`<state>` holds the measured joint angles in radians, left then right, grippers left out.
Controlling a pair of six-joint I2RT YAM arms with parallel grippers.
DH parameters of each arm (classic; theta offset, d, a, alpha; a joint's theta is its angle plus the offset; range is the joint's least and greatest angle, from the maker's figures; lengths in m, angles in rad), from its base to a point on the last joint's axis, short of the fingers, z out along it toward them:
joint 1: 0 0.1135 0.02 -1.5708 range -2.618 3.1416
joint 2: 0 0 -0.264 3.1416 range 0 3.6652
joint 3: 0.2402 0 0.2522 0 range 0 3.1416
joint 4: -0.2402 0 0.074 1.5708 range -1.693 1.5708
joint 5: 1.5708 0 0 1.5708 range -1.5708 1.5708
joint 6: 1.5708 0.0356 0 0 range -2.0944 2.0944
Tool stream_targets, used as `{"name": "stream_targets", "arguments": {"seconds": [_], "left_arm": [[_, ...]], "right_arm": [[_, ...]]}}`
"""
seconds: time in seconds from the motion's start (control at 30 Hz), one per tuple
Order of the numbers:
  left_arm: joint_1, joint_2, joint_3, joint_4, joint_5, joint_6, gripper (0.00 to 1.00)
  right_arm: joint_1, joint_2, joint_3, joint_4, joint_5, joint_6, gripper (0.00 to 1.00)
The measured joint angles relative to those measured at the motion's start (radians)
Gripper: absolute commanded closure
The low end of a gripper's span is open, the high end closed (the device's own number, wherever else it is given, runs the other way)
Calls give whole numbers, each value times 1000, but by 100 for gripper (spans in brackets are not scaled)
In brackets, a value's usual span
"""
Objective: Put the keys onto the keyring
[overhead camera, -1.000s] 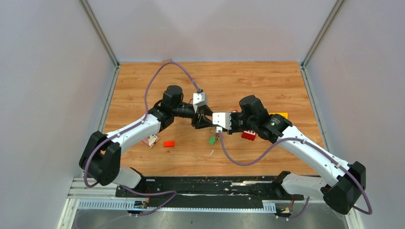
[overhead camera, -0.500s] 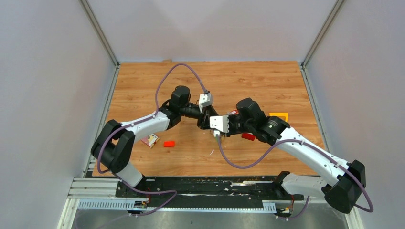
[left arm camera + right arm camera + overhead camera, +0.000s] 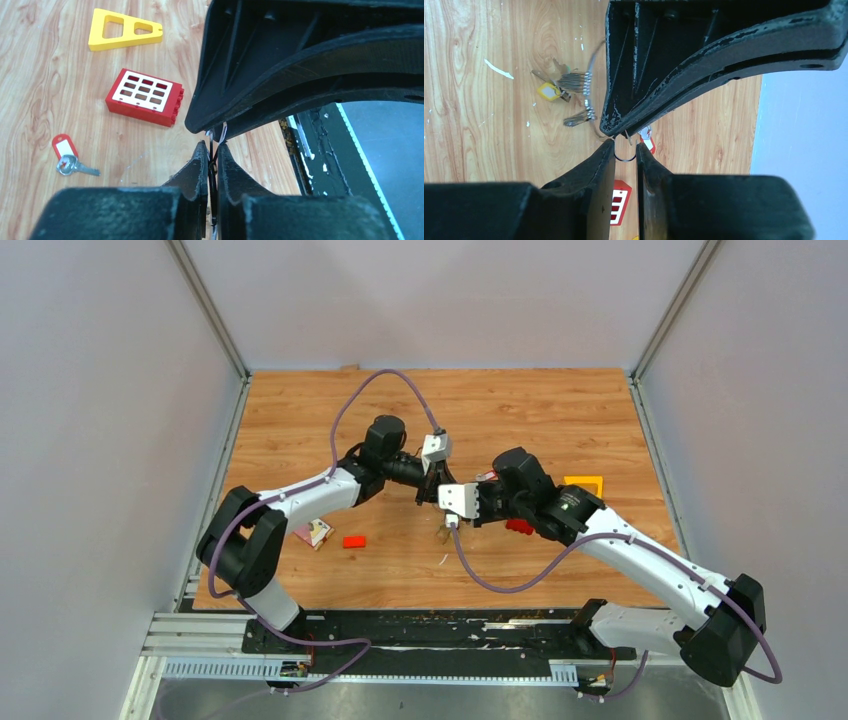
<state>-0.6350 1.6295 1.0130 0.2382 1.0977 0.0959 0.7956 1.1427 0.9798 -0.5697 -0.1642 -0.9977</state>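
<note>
Left arm [image 3: 310,495] has swung in toward centre since a second ago; left gripper [image 3: 212,150] went from spread to nearly pressed together, now tip to tip with right gripper [image 3: 625,150] above the surface [image 3: 560,410]; right arm barely shifted. Both grippers pinch thin wire, seemingly the keyring [image 3: 586,99], held up off the wood. Progress, my read: a bunch of keys [image 3: 571,80] already hangs on it, one yellow-headed; red-tagged key [image 3: 67,156] lies loose near red block [image 3: 145,97], not yet threaded. Hard to make out: exactly which strand each gripper grips; the ring's opening is hidden behind the fingers.
</note>
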Motion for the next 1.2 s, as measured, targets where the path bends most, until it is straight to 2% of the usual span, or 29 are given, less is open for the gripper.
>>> {"name": "stream_targets", "arguments": {"seconds": [0.2,0.27,0.4,0.5,0.57,0.67,0.87,1.0,1.2], "left_arm": [[0,0,11,-45,14,41,100],[0,0,11,-53,11,47,100],[-2,-22,-6,-39,-28,36,100],[-5,-80,-61,0,-74,4,100],[-5,-112,-88,29,-105,-17,100],[-5,-163,-125,74,-153,-48,100],[-5,-239,-203,203,-256,-110,100],[-5,-266,-248,252,-327,-128,100],[-13,-285,-285,282,-423,-119,100]], "right_arm": [[2,0,-5,2,6,1,97],[2,-2,-13,9,8,5,88],[0,-11,-26,35,11,40,62],[-23,-34,-37,82,0,94,57],[-58,-51,-38,104,-36,139,56],[-174,-62,-38,149,-140,228,55],[-364,-34,-30,207,-417,426,55],[-405,6,-19,255,-589,548,56],[-422,79,-8,347,-786,732,65]]}}
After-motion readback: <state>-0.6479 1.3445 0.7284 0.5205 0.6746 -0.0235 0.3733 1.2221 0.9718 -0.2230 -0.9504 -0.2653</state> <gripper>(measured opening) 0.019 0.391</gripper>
